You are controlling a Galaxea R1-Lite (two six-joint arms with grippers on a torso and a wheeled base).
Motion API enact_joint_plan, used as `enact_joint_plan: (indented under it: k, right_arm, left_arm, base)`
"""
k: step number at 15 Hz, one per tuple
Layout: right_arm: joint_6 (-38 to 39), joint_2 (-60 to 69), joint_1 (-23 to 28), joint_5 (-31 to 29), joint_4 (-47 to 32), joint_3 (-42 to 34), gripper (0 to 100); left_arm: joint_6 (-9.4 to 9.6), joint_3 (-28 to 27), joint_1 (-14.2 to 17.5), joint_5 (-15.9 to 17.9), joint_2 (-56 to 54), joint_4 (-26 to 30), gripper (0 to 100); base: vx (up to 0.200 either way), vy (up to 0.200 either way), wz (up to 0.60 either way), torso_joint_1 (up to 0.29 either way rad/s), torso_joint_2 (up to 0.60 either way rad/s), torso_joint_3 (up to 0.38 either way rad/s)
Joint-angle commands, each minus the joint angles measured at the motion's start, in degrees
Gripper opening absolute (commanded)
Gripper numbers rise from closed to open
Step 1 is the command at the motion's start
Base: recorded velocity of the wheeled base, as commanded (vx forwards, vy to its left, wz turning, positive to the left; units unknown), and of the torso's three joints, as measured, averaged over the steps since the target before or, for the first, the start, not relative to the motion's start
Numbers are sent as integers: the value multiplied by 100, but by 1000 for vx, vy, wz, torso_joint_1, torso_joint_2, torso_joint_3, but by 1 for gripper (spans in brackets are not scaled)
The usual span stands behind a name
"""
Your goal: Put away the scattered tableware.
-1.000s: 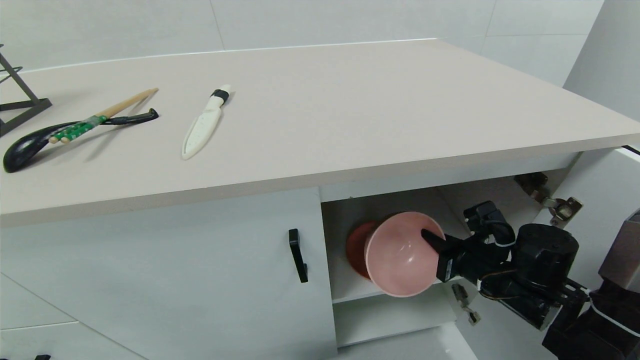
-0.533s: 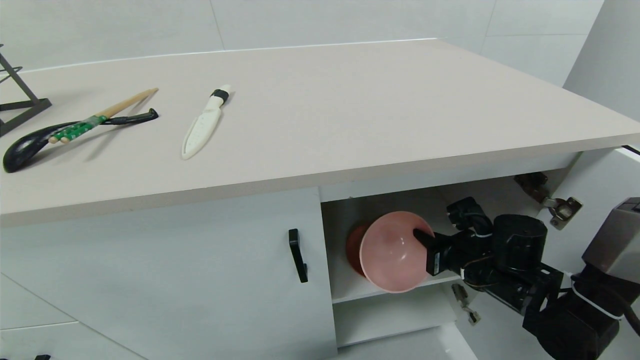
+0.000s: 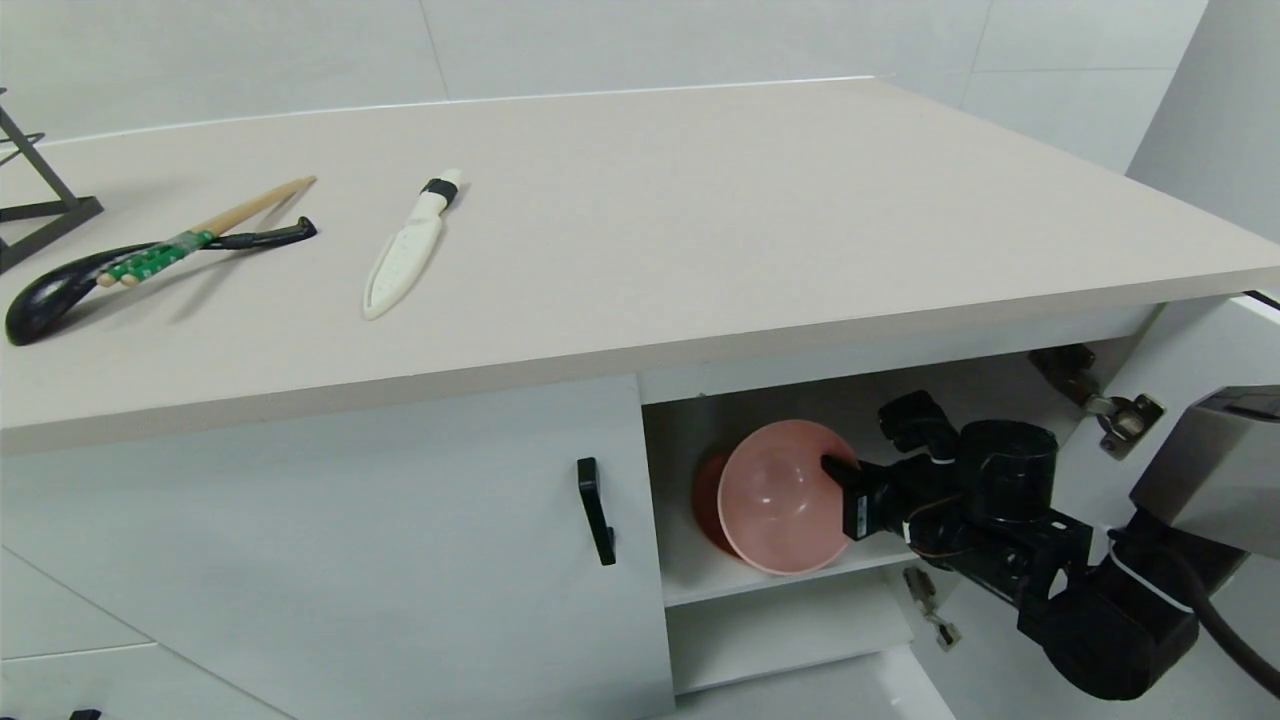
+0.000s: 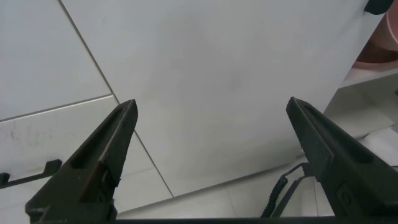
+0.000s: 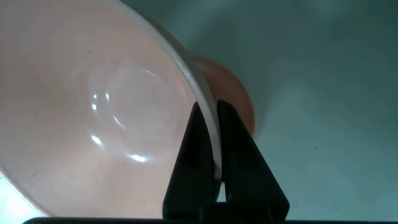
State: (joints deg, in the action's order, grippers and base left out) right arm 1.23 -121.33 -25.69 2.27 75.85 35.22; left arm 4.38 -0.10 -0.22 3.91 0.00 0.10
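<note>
Right gripper (image 3: 836, 470): is clamping the rim of the pink bowl (image 3: 775, 500). In the right wrist view the two fingers (image 5: 198, 143) are sitting one inside the rim and one outside it. An edge pinch is probably being used because the bowl is too wide to span.

Pink bowl: is being held inside the open cabinet, tipped on edge with its hollow facing out. The grip is lying at the bowl's 3 o'clock. Its lower edge is hanging at or just above the shelf (image 3: 700, 585); contact cannot be told. The tilt is likely letting it pass under the countertop (image 3: 700, 200).

Red bowl (image 3: 705, 500): is sitting at 9 o'clock of the pink bowl, just behind it. Judgement: the pink bowl is being lined up to go next to or into it.

Step in hand: stowing is nearing its end, with the release not yet made.

Left gripper (image 4: 211, 115): is hanging spread wide and carrying nothing, facing the closed cabinet door (image 3: 350, 560).

Remaining tableware: the sheathed knife (image 3: 405, 250), chopsticks (image 3: 200, 235) and black spoon (image 3: 60, 290) are lying on the countertop toward 10 o'clock of the cabinet opening, the chopsticks crossing the spoon.

Risk: letting go while the bowl is tipped could be sending it rolling off the shelf front.
</note>
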Motion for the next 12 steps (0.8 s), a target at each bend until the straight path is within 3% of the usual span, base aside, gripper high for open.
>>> enact_joint_plan:
  k: [1, 12]
  right_arm:
    - [0, -92, 2, 2, 9, -6, 0]
    - [0, -409, 11, -77, 70, 205, 0]
  left_arm:
    - [-7, 1, 4, -5, 9, -1, 100]
    - [-7, 1, 4, 4, 9, -1, 100]
  base:
    - [0, 0, 0, 0, 0, 0]
    - [0, 0, 0, 0, 0, 0]
